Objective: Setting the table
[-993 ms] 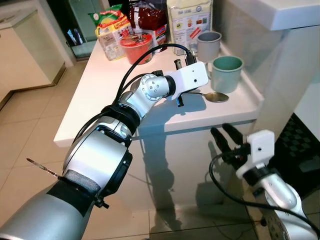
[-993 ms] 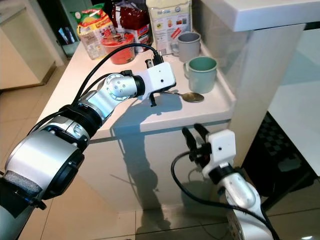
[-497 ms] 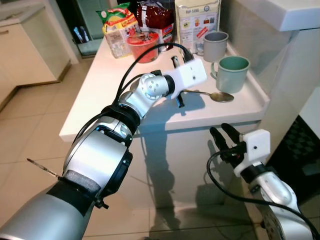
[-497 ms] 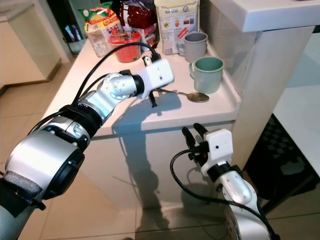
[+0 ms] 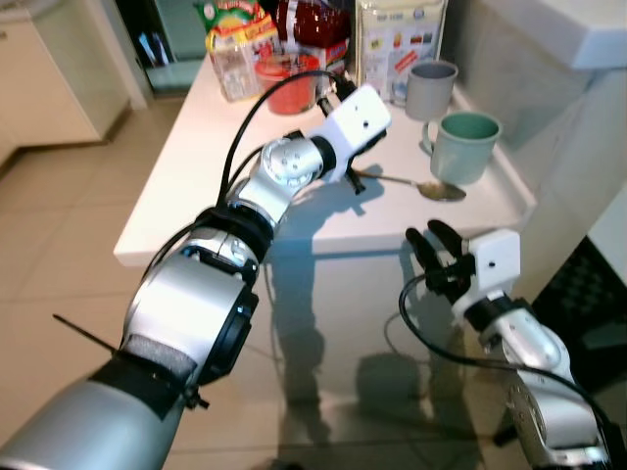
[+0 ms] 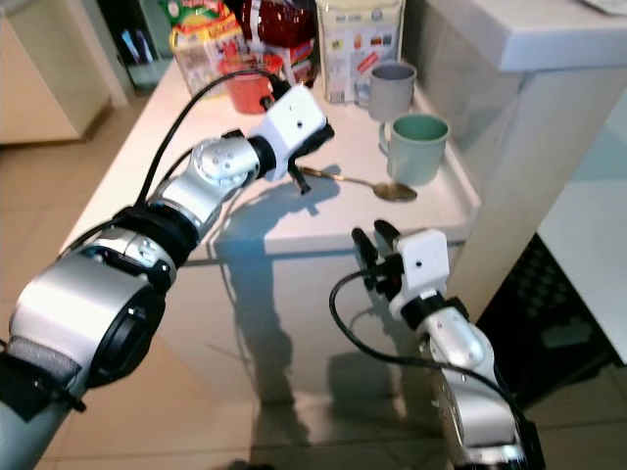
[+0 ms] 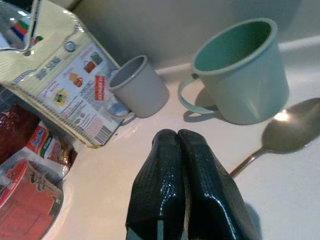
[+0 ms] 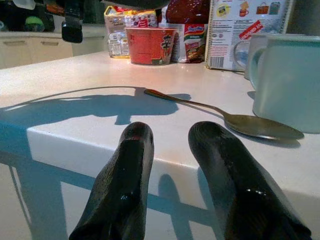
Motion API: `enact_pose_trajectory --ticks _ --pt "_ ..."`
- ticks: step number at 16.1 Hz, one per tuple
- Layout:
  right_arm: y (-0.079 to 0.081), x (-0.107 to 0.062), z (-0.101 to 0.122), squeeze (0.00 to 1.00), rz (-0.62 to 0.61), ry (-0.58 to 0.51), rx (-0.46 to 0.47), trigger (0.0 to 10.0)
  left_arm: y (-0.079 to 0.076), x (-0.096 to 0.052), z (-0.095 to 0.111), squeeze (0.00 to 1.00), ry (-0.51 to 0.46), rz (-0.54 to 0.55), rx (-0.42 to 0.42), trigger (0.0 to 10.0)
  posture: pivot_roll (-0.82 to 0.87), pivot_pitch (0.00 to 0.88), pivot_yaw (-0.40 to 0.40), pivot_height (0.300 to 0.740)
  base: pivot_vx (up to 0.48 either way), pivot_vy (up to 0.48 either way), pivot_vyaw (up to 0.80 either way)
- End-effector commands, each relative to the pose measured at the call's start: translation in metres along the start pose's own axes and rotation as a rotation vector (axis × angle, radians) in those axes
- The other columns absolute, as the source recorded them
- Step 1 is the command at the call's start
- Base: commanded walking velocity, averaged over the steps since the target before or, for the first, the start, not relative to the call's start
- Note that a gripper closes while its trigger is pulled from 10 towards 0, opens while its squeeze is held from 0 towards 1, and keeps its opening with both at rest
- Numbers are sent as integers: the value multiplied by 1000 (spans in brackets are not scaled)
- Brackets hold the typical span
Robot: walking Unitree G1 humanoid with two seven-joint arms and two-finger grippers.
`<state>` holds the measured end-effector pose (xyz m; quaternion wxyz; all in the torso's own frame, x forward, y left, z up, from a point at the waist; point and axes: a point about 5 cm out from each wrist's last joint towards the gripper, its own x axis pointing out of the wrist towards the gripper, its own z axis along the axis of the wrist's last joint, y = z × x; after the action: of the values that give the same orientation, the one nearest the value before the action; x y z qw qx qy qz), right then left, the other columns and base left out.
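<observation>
Since earlier: left end effector (image 5: 355, 182) lifted farther, fingers together | spoon (image 5: 416, 185) lies left-right, just right of it | right end effector (image 5: 431, 245), fingers apart, below near surface (image 5: 186, 186) edge

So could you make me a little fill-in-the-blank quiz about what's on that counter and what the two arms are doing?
1. The spoon lies on the white counter right in front of the ____ mug.
2. The left gripper hangs over the counter with its jaws ____.
3. The right gripper sits below the counter's edge with its jaws ____.
4. Behind the green mug stands a ____ mug.

Missing words: green; shut; open; grey
</observation>
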<state>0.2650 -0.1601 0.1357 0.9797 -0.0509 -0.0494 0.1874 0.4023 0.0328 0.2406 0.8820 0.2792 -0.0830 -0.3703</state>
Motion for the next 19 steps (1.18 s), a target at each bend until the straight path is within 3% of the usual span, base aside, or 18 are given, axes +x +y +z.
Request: enact_pose_trajectory --ticks 1,3,5,9,10,12,13,17,19 --pt "-3 1 3 0 15 -4 -20 10000 3 -1 -1 0 0 34 -38 10000 -144 0 37 740 0 0 0" --pt "-7 1 3 0 24 1 -28 10000 0 1 -2 0 -1 44 -58 10000 -148 0 30 740 0 0 0" --pt "-9 2 4 0 10 -7 -25 10000 -8 3 -3 0 17 9 -25 10000 -151 0 48 740 0 0 0" --pt "0 1 6 0 14 -16 3 10000 -10 5 -2 0 19 -3 -10 10000 -153 0 65 740 313 -362 0" --pt "2 -2 8 0 22 -17 22 10000 -11 5 -1 0 19 -2 -13 10000 -150 0 64 740 326 -345 0" --pt "0 -34 -12 0 33 41 -1 10000 -11 6 -1 0 20 6 -28 10000 -156 0 69 740 366 -306 0" --pt "0 -41 -14 0 29 49 -4 10000 -9 5 -1 0 21 11 -30 10000 -162 0 75 740 382 -285 0" --pt "6 -43 -5 0 32 11 18 10000 -10 7 2 0 20 15 -45 10000 -181 0 88 740 441 0 0" --pt "5 -44 -5 0 34 13 18 10000 -10 7 0 0 29 22 -49 10000 -180 0 88 740 0 0 0"
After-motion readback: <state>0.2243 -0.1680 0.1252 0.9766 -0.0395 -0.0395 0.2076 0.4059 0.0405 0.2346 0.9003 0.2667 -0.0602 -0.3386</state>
